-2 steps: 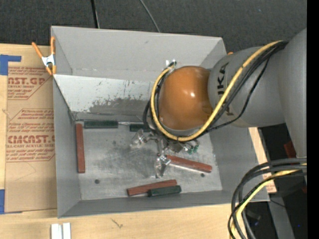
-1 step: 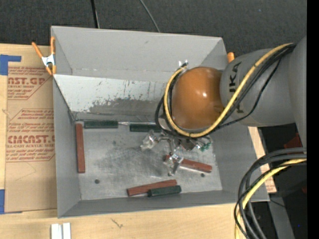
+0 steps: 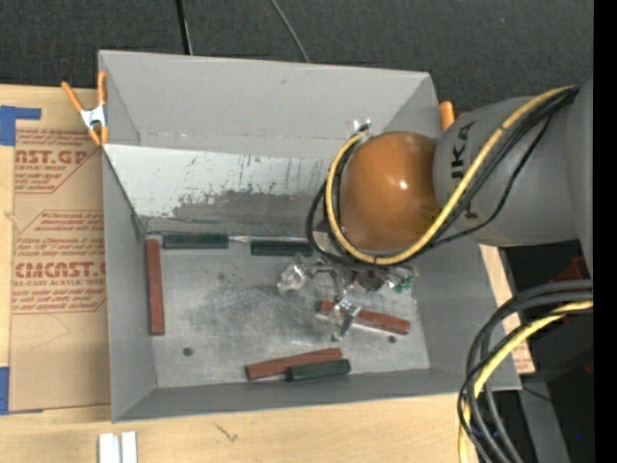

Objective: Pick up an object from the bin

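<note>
Your pincer (image 3: 339, 313) is low over the right-centre of the bin floor, right at the left end of a red stick (image 3: 382, 323). You can't tell if it's spread or pressed together. One of its clear fingers shows just left. The grey bin (image 3: 260, 95) has a scuffed floor and a scratched back wall. The arm (image 3: 521, 181) comes in from the right, its orange cover (image 3: 386, 191) facing up over the pincer.

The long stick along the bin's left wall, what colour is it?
The stick is reddish brown, clearest in the camera view.
</note>
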{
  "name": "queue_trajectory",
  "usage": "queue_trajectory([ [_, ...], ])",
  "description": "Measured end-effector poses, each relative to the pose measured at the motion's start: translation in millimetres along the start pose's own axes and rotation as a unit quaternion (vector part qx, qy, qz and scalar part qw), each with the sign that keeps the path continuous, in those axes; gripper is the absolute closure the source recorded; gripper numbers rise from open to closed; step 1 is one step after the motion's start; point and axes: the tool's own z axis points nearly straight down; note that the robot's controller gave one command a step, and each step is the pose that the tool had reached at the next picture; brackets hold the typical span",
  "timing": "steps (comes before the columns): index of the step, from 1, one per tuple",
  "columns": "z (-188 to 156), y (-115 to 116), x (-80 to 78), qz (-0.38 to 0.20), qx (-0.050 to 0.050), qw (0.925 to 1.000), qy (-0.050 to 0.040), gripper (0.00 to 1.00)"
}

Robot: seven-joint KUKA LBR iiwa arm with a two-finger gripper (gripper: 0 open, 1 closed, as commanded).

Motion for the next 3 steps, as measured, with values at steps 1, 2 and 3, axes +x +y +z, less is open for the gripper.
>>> queue_trajectory([
  [1,7,-21,16.7,-0.032,0.0,0.9995,0.0001,0.0],
  [2,28,-55,38.8,0.027,0.003,0.9996,-0.0036,1.0],
  [3,28,-55,38.8,0.027,0.002,0.9996,-0.0037,1.0],
])
